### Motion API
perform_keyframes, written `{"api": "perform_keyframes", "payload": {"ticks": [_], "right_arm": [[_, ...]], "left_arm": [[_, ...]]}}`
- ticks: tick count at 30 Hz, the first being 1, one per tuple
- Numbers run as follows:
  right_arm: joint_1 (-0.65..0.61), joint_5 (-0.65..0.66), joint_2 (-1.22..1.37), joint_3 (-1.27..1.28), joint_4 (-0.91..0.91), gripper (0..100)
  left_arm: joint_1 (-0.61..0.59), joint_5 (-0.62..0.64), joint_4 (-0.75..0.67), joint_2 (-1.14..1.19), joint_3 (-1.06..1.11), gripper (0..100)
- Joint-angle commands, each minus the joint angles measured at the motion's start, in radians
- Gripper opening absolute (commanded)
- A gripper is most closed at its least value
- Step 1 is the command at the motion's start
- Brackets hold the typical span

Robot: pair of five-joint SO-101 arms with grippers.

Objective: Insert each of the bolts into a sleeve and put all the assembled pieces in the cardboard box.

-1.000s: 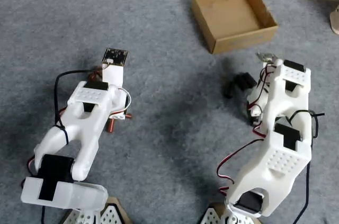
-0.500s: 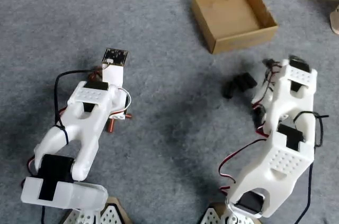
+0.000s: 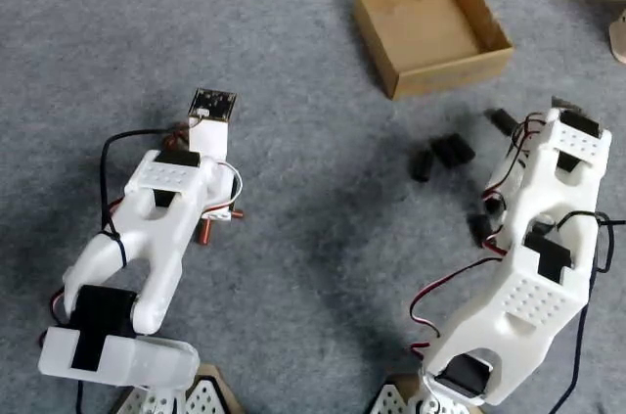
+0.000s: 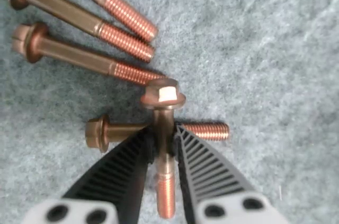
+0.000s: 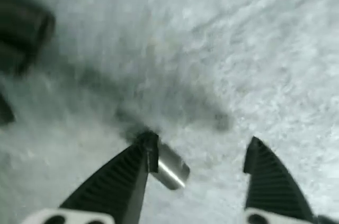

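Bolt [image 4: 163, 96], coppery with a hex flange head and threaded tail, is pinched by its shank in my left pincer [image 4: 164, 135], head past the tips. Loose bolts [image 4: 79, 57] lie on fuzzy grey carpet [image 4: 265, 49] just beyond. My right pincer [image 5: 201, 142] is spread wide and angled down, with a smooth silvery cylinder [image 5: 170, 167] touching one fingertip.

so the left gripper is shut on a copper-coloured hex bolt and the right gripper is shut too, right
No, the right gripper is open: the right wrist view shows its jaws wide apart, a silvery metal sleeve beside one of them. The left gripper is indeed shut on the copper-coloured hex bolt.
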Motion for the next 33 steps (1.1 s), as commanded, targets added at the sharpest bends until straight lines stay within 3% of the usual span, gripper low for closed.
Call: {"api": "perform_keyframes", "payload": {"ticks": [1,10,14,22,33], "right_arm": [[-0.002,0.138,-0.018,-0.074,0.056,27.1],[-0.01,0.446,-0.016,-0.209,0.182,27.0],[-0.047,0.574,-0.013,-0.209,0.209,21.1],[-0.094,0.671,-0.008,-0.205,0.209,19.1],[-0.062,0.736,-0.016,0.013,0.176,19.2]], "left_arm": [[-0.007,-0.008,-0.015,-0.013,0.005,1],[-0.008,-0.008,-0.017,-0.013,0.005,1],[-0.008,-0.008,-0.017,-0.012,0.005,1],[-0.008,-0.008,-0.034,-0.012,0.005,1],[-0.005,-0.008,-0.034,-0.012,0.005,1]]}}
